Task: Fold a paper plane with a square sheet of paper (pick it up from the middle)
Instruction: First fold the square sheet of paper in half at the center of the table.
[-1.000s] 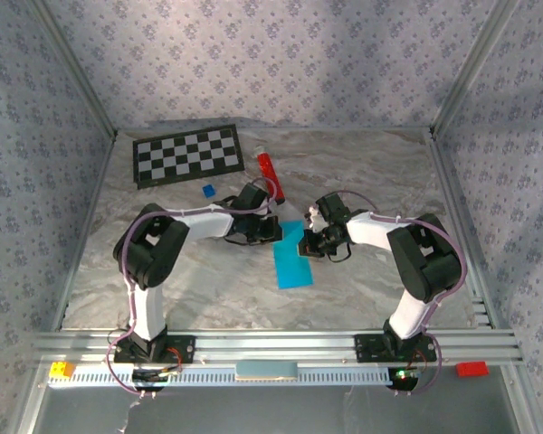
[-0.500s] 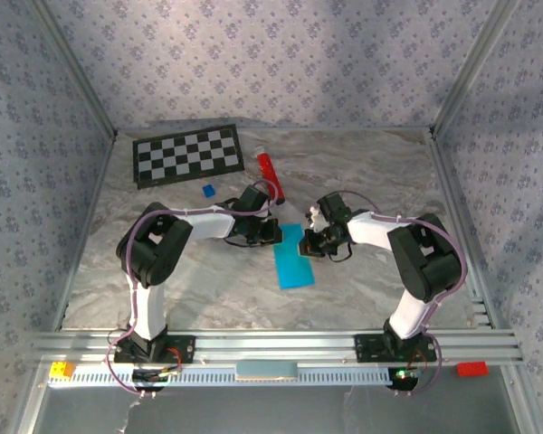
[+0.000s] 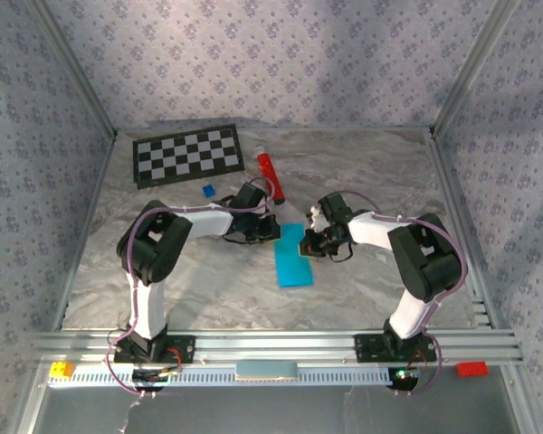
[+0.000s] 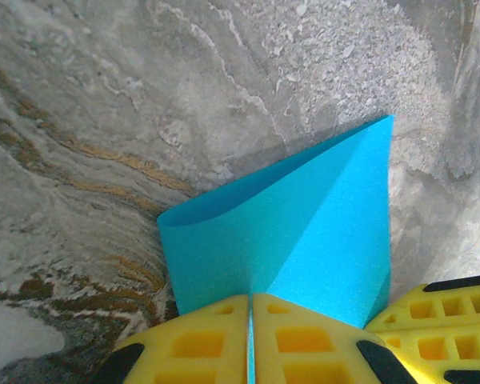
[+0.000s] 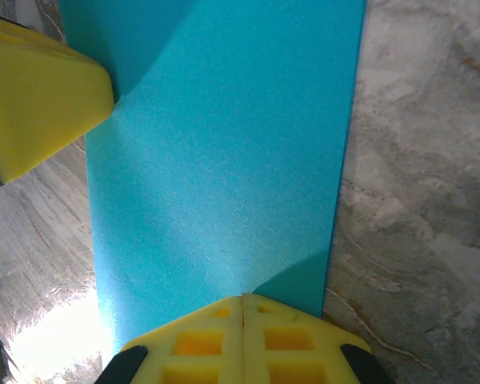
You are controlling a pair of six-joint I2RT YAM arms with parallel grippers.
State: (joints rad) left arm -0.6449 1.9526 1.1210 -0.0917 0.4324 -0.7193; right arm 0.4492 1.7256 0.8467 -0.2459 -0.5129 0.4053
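Observation:
The square sheet of paper (image 3: 292, 258) lies as a narrow cyan strip on the marble table between the arms, its far end lifted. My left gripper (image 3: 273, 230) is at that far end. In the left wrist view its yellow fingers (image 4: 250, 300) are shut, with a thin cyan edge of the paper (image 4: 304, 232) pinched between them, and the sheet bends up into a fold. My right gripper (image 3: 306, 242) is shut, its tips (image 5: 242, 300) resting on the paper (image 5: 224, 144). The left fingers (image 5: 40, 104) show at the right wrist view's upper left.
A checkerboard mat (image 3: 186, 154) lies at the back left. A red cylinder (image 3: 269, 172) and a small dark-blue block (image 3: 208, 191) sit just behind the left gripper. A yellow block (image 3: 61, 369) and a red block (image 3: 471, 368) rest on the front rail.
The left arm has shifted slightly, its gripper easing a little toward the back with the paper's end. The right arm holds still.

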